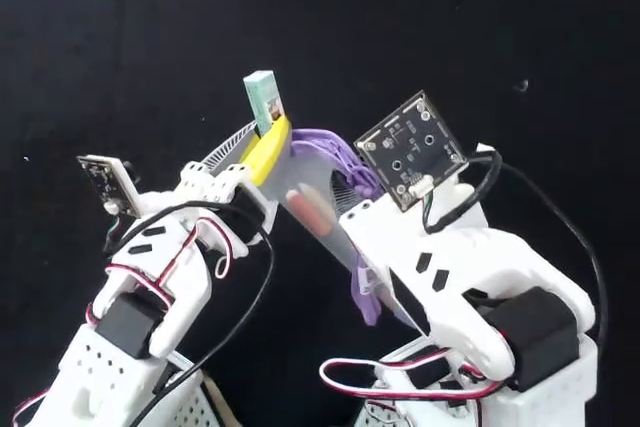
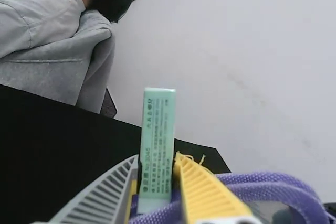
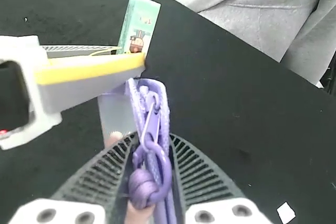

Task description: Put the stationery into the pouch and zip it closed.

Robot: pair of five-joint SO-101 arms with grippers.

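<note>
My left gripper [image 1: 262, 143] is shut on a mint-green eraser [image 1: 263, 101] that stands upright between its grey and yellow fingers; the eraser [image 2: 156, 148] rises out of the jaws in the left wrist view too. Right beside it a clear pouch with purple trim [image 1: 325, 162] hangs above the black table. My right gripper [image 3: 152, 166] is shut on the pouch's purple zipper edge [image 3: 151, 108], with the knotted pull cord [image 3: 144, 187] between its fingers. A reddish item [image 1: 308, 209] lies inside the clear pouch. The eraser [image 3: 137, 26] sits just above the pouch's upper end.
A black table [image 1: 450, 57] covers the workspace, with open room at the back and on both sides. A person in a grey top [image 2: 47, 35] sits beyond the far table edge. A small white scrap [image 3: 286, 212] lies on the table.
</note>
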